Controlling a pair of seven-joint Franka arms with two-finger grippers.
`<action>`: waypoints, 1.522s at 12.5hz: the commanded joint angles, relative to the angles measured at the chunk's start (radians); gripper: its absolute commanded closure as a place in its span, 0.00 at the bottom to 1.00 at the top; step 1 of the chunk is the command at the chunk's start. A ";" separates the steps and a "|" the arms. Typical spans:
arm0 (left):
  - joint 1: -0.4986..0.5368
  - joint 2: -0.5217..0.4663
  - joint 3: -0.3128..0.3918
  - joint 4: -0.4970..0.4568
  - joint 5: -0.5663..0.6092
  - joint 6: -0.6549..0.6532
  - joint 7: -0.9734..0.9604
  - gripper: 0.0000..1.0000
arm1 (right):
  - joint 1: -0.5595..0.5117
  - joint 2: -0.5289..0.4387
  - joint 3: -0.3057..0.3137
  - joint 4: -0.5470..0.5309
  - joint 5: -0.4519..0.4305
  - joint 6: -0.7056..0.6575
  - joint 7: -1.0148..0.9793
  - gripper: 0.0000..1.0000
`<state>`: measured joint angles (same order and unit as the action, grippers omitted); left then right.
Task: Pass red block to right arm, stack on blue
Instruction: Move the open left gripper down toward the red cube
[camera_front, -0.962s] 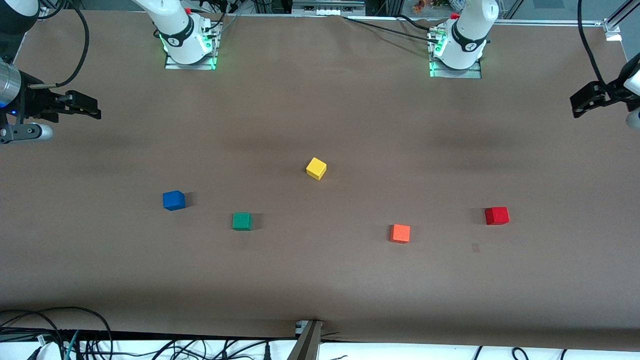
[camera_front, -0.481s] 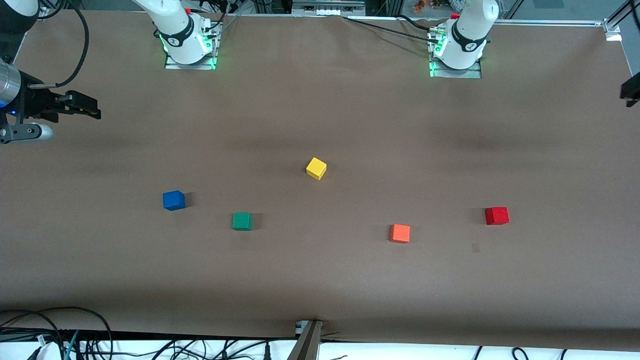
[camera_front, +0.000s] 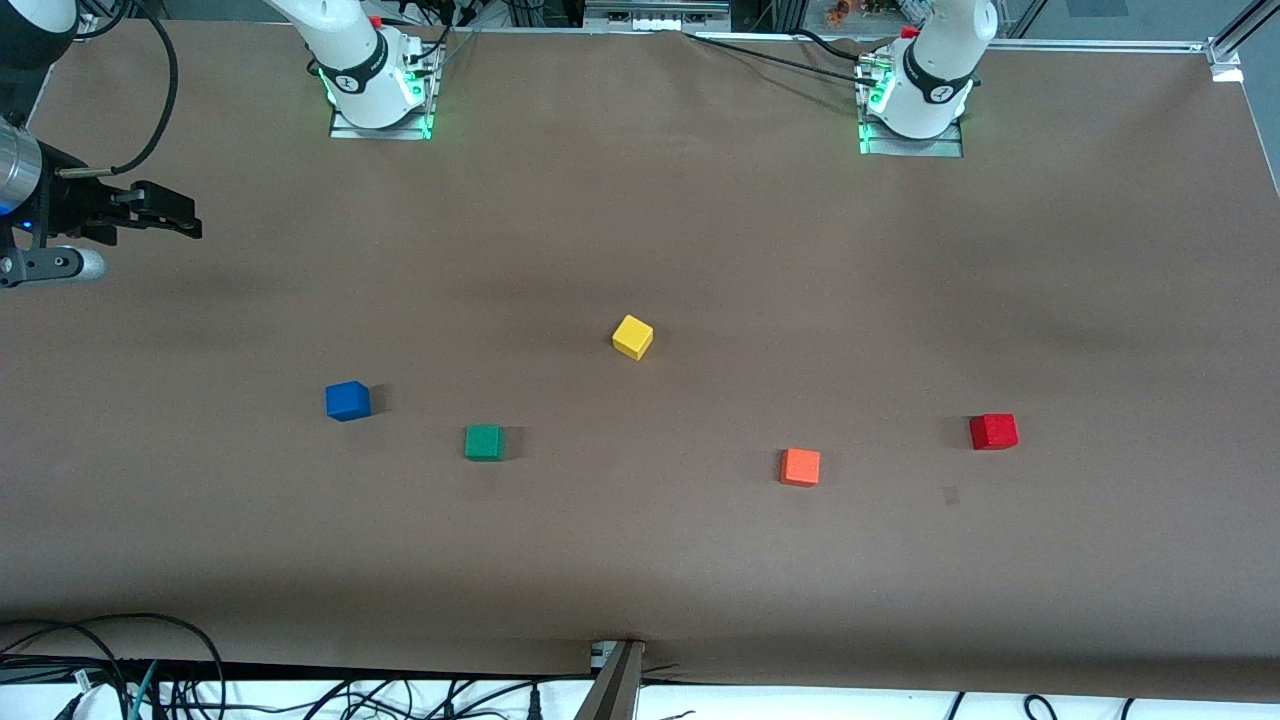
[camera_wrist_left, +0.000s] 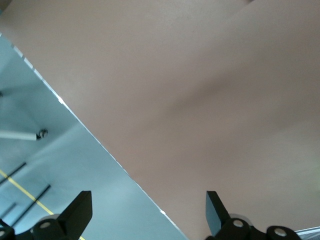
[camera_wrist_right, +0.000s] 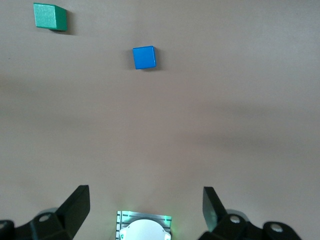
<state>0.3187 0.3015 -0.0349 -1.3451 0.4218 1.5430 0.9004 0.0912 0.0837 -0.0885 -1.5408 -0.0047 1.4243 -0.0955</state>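
The red block (camera_front: 993, 431) lies on the brown table toward the left arm's end. The blue cube (camera_front: 347, 400) (camera_wrist_right: 144, 57) lies toward the right arm's end. My right gripper (camera_front: 188, 224) (camera_wrist_right: 145, 207) hangs open and empty in the air at the right arm's end of the table, well apart from the blue cube. My left gripper (camera_wrist_left: 147, 215) is out of the front view. Its wrist view shows it open and empty over the table's edge (camera_wrist_left: 100, 145), with floor below. Neither wrist view shows the red block.
A green cube (camera_front: 483, 441) (camera_wrist_right: 49, 16) lies beside the blue one. A yellow cube (camera_front: 632, 336) sits mid-table. An orange cube (camera_front: 800, 466) lies beside the red block. The arm bases (camera_front: 372, 85) (camera_front: 915, 100) stand farthest from the front camera. Cables run along the nearest edge.
My left gripper has swung outward past the left arm's end of the table and left the front view. The right arm and all cubes have stayed put.
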 joint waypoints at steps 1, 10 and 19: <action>0.057 0.085 -0.014 0.069 -0.003 0.054 0.167 0.00 | -0.015 0.002 0.009 0.011 0.015 -0.004 -0.006 0.00; 0.246 0.338 -0.014 0.119 -0.400 0.244 0.778 0.00 | -0.015 0.004 0.009 0.011 0.015 -0.004 -0.012 0.00; 0.286 0.573 -0.014 0.147 -0.852 0.094 1.191 0.00 | -0.015 0.002 0.009 0.011 0.017 -0.004 -0.004 0.00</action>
<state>0.5911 0.8125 -0.0410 -1.2517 -0.3484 1.6993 1.9887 0.0909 0.0842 -0.0885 -1.5408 -0.0041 1.4244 -0.0955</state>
